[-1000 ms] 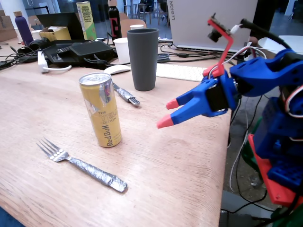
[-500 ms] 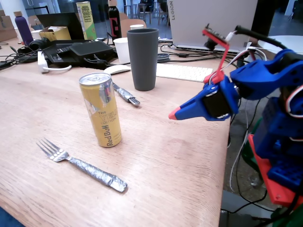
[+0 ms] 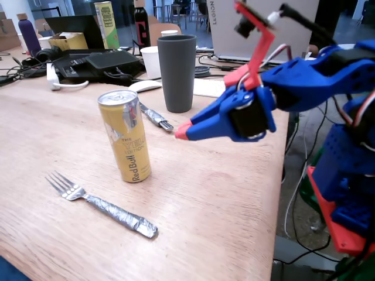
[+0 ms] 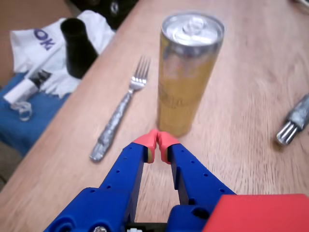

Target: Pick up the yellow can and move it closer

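Your tall slim yellow-gold metal drink can [image 3: 125, 136] stands upright on the desk [image 3: 222, 199], silver top and pull tab up, dark "Red Bull" lettering running up its side. In the wrist view the can [image 4: 187, 72] sits just beyond the red-tipped fingers [image 4: 167, 141], apart from them.

Your arm comes in from the right of the fixed view, blue body with a red camera bracket sticking up top centre-right. Gripper [image 3: 182, 132] reaches left at mid-frame, held off the surface, nose tilted slightly down. In the wrist view the gripper [image 4: 158, 140] enters from the bottom edge, pointing up-frame; jaws are closed, red tips touching each other with nothing between them.
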Available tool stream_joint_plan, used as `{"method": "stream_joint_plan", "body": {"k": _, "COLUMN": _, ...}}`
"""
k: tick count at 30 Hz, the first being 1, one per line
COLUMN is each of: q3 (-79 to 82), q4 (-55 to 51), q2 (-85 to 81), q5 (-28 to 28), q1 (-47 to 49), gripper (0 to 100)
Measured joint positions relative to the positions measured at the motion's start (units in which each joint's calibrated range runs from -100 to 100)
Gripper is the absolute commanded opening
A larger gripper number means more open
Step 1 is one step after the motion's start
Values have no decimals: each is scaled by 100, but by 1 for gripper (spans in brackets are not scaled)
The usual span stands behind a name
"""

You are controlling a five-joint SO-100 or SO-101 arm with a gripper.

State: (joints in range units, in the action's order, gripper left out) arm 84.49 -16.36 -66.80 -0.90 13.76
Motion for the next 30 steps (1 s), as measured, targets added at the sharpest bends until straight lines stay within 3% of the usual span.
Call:
{"method": "stream_joint_plan", "body": {"k": 5, "q3": -1226, "q4": -1267, "q2": 493, "q5": 0, "q1": 103, "gripper": 0}}
{"method": "stream_joint_plan", "body": {"k": 11, "q3": -1217, "q4": -1267, "q2": 735, "q5": 29, "q1": 47, "gripper": 0}}
{"method": "stream_joint_plan", "body": {"k": 15, "q3": 162, "q4": 348, "q2": 761, "q5": 0, "q1": -103, "gripper": 0}}
{"method": "stream_joint_plan", "body": {"k": 17, "q3": 261, "q4": 969, "q2": 934, "q5": 0, "q1": -207, "gripper": 0}}
{"method": "stream_joint_plan", "body": {"k": 21, "q3": 252, "q4": 1888, "q2": 2265, "q5": 0, "q1": -1334, "gripper": 0}}
{"method": "stream_joint_plan", "body": {"k": 24, "q3": 252, "q4": 2965, "q2": 3165, "q5": 0, "q1": -1419, "gripper": 0}}
{"method": "stream_joint_plan", "body": {"k": 30, "q3": -198, "q4": 3561, "q2": 4107, "q5": 0, "q1": -1296, "gripper": 0}}
